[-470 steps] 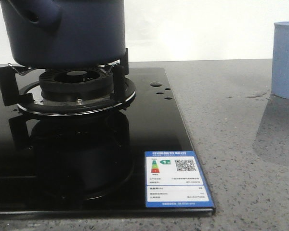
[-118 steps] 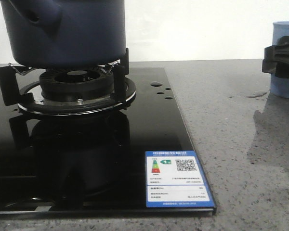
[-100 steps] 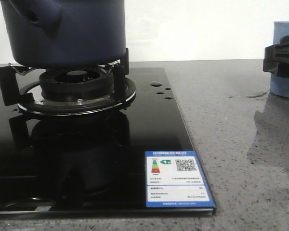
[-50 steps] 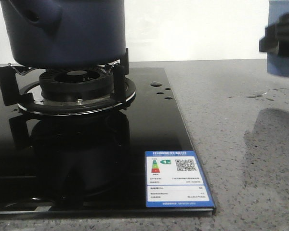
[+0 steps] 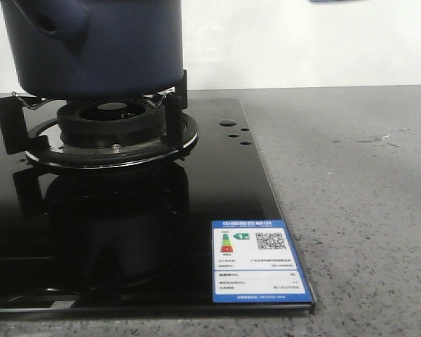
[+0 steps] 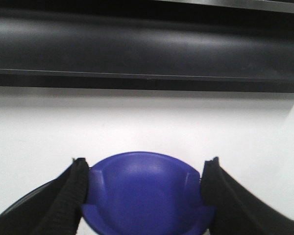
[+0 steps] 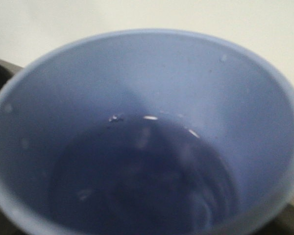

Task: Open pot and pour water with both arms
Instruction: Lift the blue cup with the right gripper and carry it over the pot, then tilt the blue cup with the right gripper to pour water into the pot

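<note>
The dark navy pot (image 5: pixel 98 49) sits on the burner at the back left, its stubby handle (image 5: pixel 52 21) toward me; its top is cut off by the frame. In the left wrist view my left gripper (image 6: pixel 144 196) is shut on a bright blue domed lid knob (image 6: pixel 144 186), with a black finger (image 6: pixel 68 196) on each side and a white wall behind. The pale blue cup (image 7: pixel 147 83) fills the right wrist view, with water (image 7: pixel 137 181) in its bottom. My right gripper's fingers are hidden behind it. In the front view only a sliver of the cup (image 5: pixel 337 1) shows, at the top edge.
The burner ring (image 5: pixel 112 130) and pot supports stand on a black glass hob (image 5: pixel 217 196) with a blue-edged label (image 5: pixel 258 261). Grey stone counter (image 5: pixel 351 210) lies to the right, with water drops (image 5: pixel 375 139). A black shelf-like band (image 6: pixel 147 49) runs above the left gripper.
The right gripper closed on the cup at the right and lifted it off the counter, almost out of the top of the front view. The pot has not moved.
</note>
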### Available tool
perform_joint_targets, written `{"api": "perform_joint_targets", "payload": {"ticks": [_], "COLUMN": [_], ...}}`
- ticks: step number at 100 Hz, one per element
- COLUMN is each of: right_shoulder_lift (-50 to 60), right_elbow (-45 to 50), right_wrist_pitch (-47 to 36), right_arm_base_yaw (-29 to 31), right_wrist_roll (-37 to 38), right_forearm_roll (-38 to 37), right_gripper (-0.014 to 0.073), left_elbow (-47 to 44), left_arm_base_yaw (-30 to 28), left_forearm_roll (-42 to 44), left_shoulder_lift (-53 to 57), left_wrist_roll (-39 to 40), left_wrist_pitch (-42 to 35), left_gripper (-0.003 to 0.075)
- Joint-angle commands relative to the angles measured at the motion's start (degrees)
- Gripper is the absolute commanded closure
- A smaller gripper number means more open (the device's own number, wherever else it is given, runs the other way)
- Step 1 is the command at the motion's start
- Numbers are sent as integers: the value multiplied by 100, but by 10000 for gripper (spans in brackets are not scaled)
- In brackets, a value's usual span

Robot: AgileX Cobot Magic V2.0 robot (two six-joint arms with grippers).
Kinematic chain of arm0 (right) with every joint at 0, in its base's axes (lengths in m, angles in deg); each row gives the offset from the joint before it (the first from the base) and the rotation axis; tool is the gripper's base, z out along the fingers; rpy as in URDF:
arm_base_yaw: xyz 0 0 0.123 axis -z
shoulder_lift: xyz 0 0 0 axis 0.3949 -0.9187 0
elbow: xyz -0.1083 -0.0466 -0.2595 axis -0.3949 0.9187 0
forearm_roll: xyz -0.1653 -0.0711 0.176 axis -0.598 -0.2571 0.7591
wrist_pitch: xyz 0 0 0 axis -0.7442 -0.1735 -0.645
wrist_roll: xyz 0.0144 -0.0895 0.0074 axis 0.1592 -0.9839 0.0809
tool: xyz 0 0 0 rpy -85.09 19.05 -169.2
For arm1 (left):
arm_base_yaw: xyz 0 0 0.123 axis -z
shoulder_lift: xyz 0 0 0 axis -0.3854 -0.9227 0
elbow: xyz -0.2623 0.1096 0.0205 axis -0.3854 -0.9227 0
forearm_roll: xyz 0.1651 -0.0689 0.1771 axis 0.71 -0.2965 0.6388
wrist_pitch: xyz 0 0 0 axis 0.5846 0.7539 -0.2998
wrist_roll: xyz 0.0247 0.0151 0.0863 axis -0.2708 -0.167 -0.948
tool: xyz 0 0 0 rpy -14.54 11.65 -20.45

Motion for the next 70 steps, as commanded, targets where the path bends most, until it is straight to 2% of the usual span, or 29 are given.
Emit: {"api": "perform_joint_targets", "payload": {"ticks": [1,24,47,70], "right_shoulder_lift": [-33,-774,-1531,-2096], "right_elbow": [-604,-1826,-3191,-4094], "right_wrist_pitch": [-219,691,2239,3465], "right_arm_base_yaw": [-308,-983,-1387,-1852], "right_wrist_roll": [-10,-10,-10,-90], "right_forearm_roll": [-240,-977,-1863,-3251], "right_gripper": [247,247,247,247], "left_elbow": [228,228,228,228], "left_arm_base_yaw": [-22,-22,-22,-22], "left_forearm_roll": [30,30,30,30], "left_shoulder_lift": [127,127,127,127], "left_wrist_roll": [-17,-17,-17,-17], "left_wrist_pitch": [-517,-505,-505,-496], "left_gripper": [362,362,362,362]}}
